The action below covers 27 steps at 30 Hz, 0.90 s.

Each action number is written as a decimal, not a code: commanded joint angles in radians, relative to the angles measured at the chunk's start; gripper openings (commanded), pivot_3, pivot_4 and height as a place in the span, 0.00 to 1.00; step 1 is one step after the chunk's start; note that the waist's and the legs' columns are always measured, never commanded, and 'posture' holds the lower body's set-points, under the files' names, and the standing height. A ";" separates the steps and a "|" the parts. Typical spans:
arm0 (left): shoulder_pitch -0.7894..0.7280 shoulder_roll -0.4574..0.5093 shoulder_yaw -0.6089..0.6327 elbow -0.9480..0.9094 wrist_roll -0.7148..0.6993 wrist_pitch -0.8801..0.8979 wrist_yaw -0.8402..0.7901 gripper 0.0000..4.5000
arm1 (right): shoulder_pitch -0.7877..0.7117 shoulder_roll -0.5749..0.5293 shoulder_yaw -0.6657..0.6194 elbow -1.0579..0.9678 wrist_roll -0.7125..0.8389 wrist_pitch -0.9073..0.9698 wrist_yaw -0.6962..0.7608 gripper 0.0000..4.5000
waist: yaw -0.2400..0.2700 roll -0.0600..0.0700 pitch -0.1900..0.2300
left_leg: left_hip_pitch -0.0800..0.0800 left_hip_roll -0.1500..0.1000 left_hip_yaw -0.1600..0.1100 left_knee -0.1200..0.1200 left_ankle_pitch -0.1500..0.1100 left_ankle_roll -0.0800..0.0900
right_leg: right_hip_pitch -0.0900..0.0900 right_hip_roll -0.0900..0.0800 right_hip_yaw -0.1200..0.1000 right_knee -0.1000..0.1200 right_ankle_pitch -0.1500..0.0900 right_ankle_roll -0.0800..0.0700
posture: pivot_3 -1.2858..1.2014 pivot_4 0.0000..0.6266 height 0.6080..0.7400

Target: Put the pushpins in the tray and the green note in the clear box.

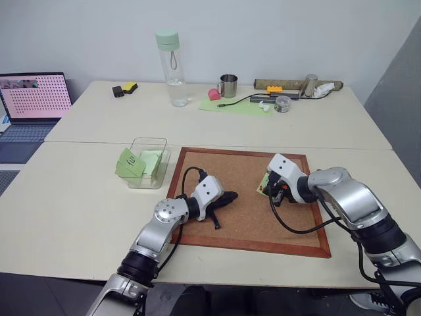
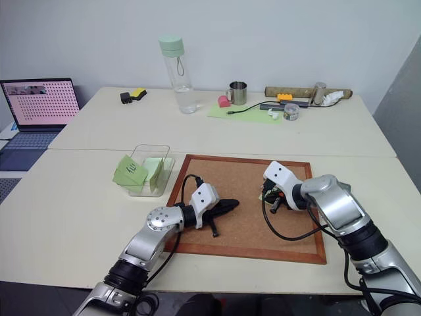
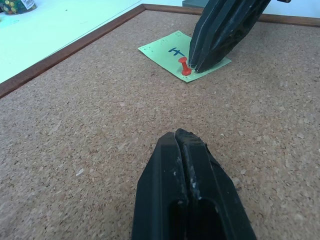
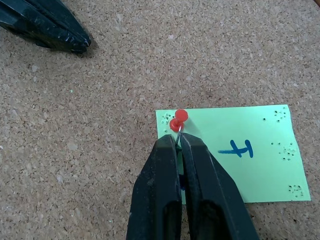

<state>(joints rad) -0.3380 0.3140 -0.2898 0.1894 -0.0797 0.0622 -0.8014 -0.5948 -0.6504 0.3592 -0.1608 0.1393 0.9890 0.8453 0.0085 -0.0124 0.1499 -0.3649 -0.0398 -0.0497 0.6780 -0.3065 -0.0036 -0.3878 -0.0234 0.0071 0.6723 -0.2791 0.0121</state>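
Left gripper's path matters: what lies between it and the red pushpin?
Bare brown corkboard between the left gripper and the red pushpin, in the left wrist view.

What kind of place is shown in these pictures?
Probably an office or lab workspace: pale tables pushed together against a plain wall, an open laptop at one side, and a corkboard lying flat with a green note pinned on it.

**Four cameras: two overhead, two close on the corkboard**

The two head views look forward and down from high over the worktop [image 1: 79,197], taking in the whole corkboard [image 1: 247,197] at 6 o'clock and a bottle [image 1: 170,66] at 12. The left wrist view skims low across the cork toward the green note [image 3: 182,52]. The right wrist view looks steeply down, very near that same note and its red pin [image 4: 178,122].
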 commanded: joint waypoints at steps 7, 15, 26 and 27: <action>0.032 0.003 -0.030 0.063 0.037 0.029 -0.005 0.00 | -0.025 0.006 -0.080 -0.058 0.075 0.056 0.015 0.02 | 0.000 0.000 0.000 | 0.000 0.000 0.000 0.000 0.000 0.000 | 0.000 0.000 0.000 0.000 0.000 0.000 | 0.52 0.24 1.00; 0.037 0.007 -0.029 0.058 0.039 0.032 -0.005 0.00 | -0.020 -0.017 -0.120 -0.117 0.163 0.070 0.055 0.02 | 0.000 0.000 0.000 | 0.000 0.000 -0.001 -0.001 0.000 0.000 | 0.000 0.000 -0.001 -0.001 0.000 0.000 | 0.52 0.24 1.00; 0.048 0.013 -0.026 0.047 0.036 0.036 -0.005 0.00 | 0.060 -0.235 -0.308 -0.022 0.116 -0.158 0.057 0.02 | 0.002 0.000 0.001 | -0.001 0.000 -0.003 -0.002 0.000 0.000 | 0.002 0.000 -0.003 -0.007 0.000 0.001 | 0.52 0.24 1.00; 0.049 0.014 -0.025 0.047 0.035 0.036 -0.006 0.00 | 0.087 -0.267 -0.321 0.001 0.099 -0.185 0.052 0.02 | 0.002 0.000 0.001 | -0.001 0.000 -0.003 -0.003 0.000 0.000 | 0.002 0.000 -0.003 -0.008 0.000 0.001 | 0.52 0.24 1.00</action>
<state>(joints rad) -0.3293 0.3153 -0.2913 0.1777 -0.0759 0.0610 -0.8059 -0.5575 -0.8486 0.0915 -0.1943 0.2900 0.9021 0.9092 0.0100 -0.0120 0.1506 -0.3660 -0.0395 -0.0520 0.6754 -0.3068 -0.0030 -0.3850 -0.0235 0.0045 0.6631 -0.2785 0.0134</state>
